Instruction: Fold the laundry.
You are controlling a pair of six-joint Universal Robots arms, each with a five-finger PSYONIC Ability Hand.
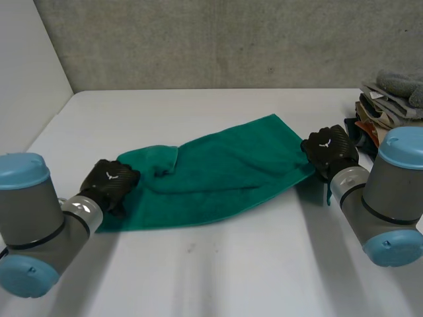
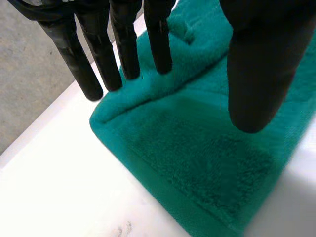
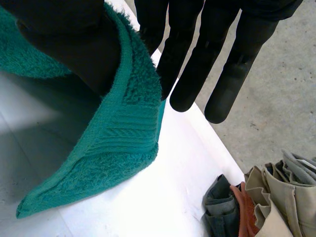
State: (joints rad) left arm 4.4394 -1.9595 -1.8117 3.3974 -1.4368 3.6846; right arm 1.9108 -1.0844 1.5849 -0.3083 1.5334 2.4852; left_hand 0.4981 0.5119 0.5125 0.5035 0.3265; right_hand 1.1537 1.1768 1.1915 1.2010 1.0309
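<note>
Step, likely: grasping ends for fold. Right hand (image 1: 329, 148), 3 o'clock, pinches towel (image 1: 218, 175) edge, thumb against fingers. Left hand (image 1: 112, 181), 9 o'clock: fingers straight, holding nothing. Next, you probably need left-end grip.

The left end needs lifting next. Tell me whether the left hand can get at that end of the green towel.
Probably yes: the left hand is open at the left end of the green towel, nothing between; the right hand pinches the other end.

Towel (image 1: 225, 168) lies across the middle of the table (image 1: 198, 277); left hand (image 1: 112, 181) on its left end, right hand (image 1: 330, 148) at its right end, pile of clothes (image 1: 386, 105) farther right
</note>
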